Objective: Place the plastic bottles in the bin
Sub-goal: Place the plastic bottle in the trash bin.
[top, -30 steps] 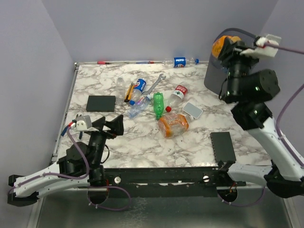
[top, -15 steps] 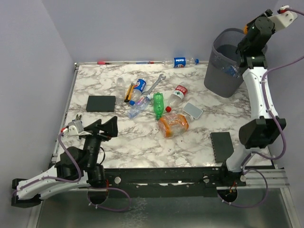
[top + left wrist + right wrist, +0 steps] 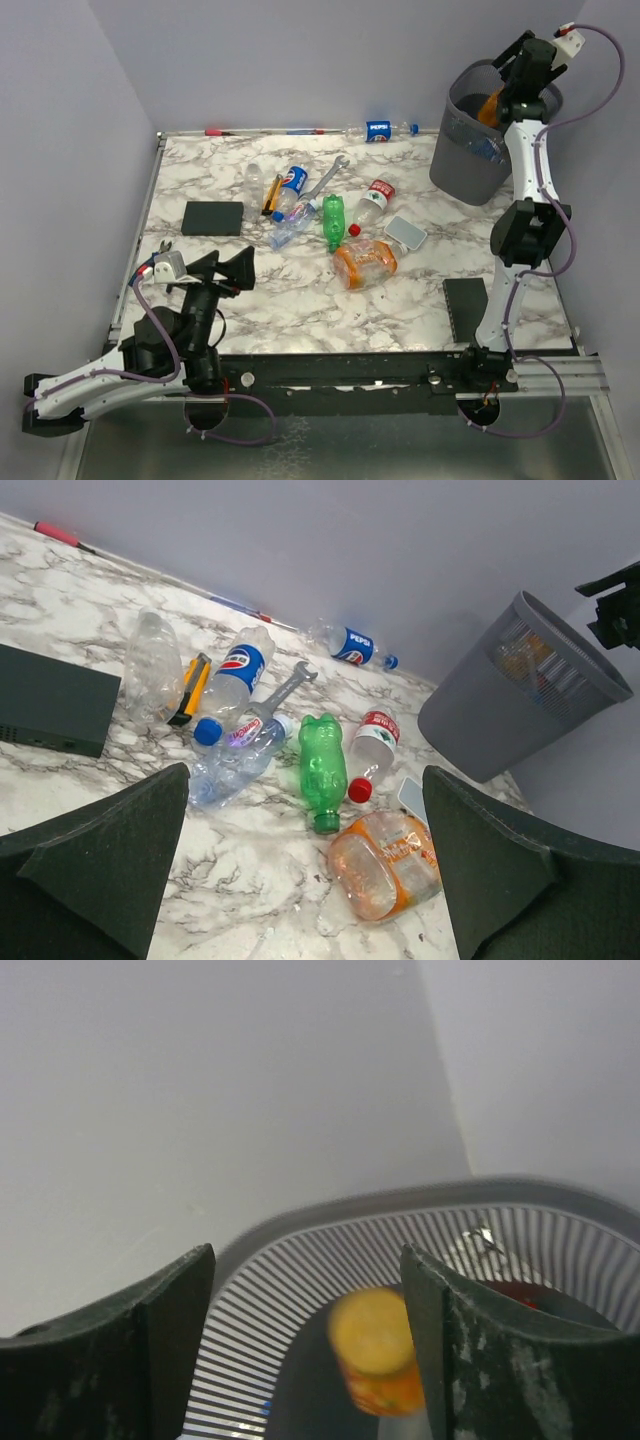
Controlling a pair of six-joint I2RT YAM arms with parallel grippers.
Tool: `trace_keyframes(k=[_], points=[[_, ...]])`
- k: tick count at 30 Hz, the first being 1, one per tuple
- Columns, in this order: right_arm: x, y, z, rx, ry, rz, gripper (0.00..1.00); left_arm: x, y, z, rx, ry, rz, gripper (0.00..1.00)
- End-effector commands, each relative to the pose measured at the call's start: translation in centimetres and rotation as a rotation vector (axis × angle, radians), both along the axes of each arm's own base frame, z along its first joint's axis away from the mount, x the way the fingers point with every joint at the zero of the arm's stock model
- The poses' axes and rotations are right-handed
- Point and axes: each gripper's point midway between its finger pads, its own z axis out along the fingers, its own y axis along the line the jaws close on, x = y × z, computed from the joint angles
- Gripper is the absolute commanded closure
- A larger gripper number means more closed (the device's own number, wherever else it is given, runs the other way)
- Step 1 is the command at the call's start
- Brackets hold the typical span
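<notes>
My right gripper hangs open over the dark-grey mesh bin at the far right. A blurred orange bottle is below and between the fingers, loose inside the bin. It also shows at the bin's mouth as an orange bottle. On the table lie a Pepsi bottle, a green bottle, a red-labelled bottle, a crushed orange bottle, clear bottles and a far Pepsi bottle. My left gripper is open at the front left, facing the green bottle and the crushed orange one.
A silver wrench and a yellow utility knife lie among the bottles. Black blocks sit at the left and the front right. A small pale flat item lies mid-table, and a red pen rests along the back edge.
The right arm moved lower and reached over the bin, then its gripper opened and the orange bottle dropped out into the bin. The left arm shifted only slightly.
</notes>
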Motion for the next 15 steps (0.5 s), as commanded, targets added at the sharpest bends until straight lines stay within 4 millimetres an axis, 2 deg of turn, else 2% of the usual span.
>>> trace_keyframes(k=[1, 4, 7, 11, 15], points=[[0.5, 1.4, 4.6, 0.017, -0.106, 0.114, 0.20, -0.2, 0.5, 0.1, 0.004, -0.015, -0.001, 0.01], [0.2, 1.6, 5.3, 0.035, -0.129, 0.137, 0.16, -0.2, 0.3, 0.1, 0.005, -0.019, -0.006, 0.01], [-0.8, 2.1, 6.7, 0.054, -0.176, 0.166, 0.16, -0.1, -0.1, 0.1, 0.018, -0.018, -0.016, 0.01], [-3.0, 4.2, 11.4, 0.071, -0.293, 0.261, 0.15, -0.1, -0.7, -0.1, 0.039, -0.013, -0.027, 0.01], [-7.1, 8.4, 16.6, 0.093, -0.395, 0.398, 0.14, 0.2, -1.0, -0.5, 0.076, -0.001, -0.019, 0.01]])
